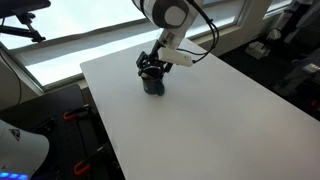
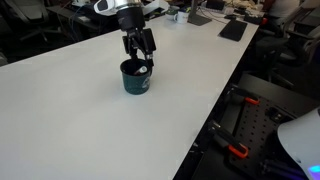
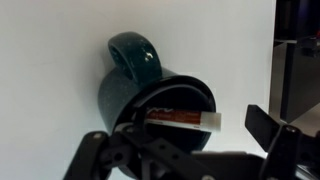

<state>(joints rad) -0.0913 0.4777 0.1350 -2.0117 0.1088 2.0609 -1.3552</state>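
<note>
The jaws stand wide open, holding nothing. Directly beneath them a tube point(image 3: 182, 118) rests inside a mug point(image 2: 135, 82). It looks light, soft and likely slippery, best pinched across its flat body. Beyond lies the mug's handle point(image 3: 137, 55), then white surface point(image 2: 70, 110).

In an exterior view I look down from high up and fairly far, across a bench point(image 1: 220, 120) corner, with windows point(image 1: 90, 45) behind the end effector point(image 1: 151, 72). In an exterior view I sit lower and nearer, looking along the bench past the mug point(image 2: 136, 78) under the end effector. Both exterior views share the bench top, end effector and mug. My wrist view looks down, very close, into that mug
</note>
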